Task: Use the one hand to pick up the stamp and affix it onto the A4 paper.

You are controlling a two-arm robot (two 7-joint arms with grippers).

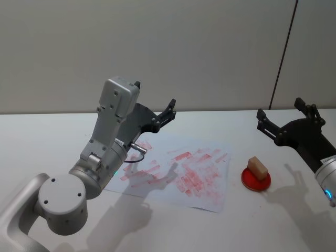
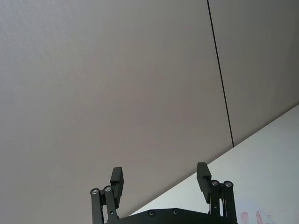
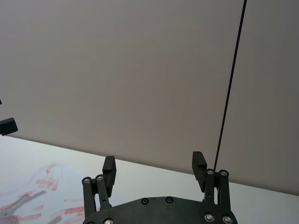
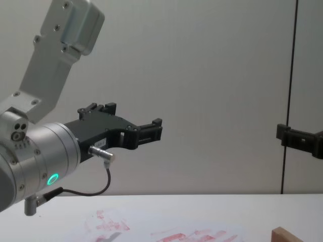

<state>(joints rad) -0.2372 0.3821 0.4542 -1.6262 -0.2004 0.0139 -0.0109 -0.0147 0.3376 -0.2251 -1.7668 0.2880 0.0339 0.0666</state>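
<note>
Head view: my left hand (image 1: 155,93) is raised above the bench (image 1: 47,142) near the far left side of the A4 paper (image 1: 184,176), with its fingers spread wide and holding nothing. My right hand (image 1: 280,107) hovers in the air beyond the stamp (image 1: 257,167) and to its right, equally wide open and empty. The stamp sits on a round red pad (image 1: 248,181) just beside the paper's right edge, and neither hand touches it. The paper lies flat, covered in smudgy red prints.
</note>
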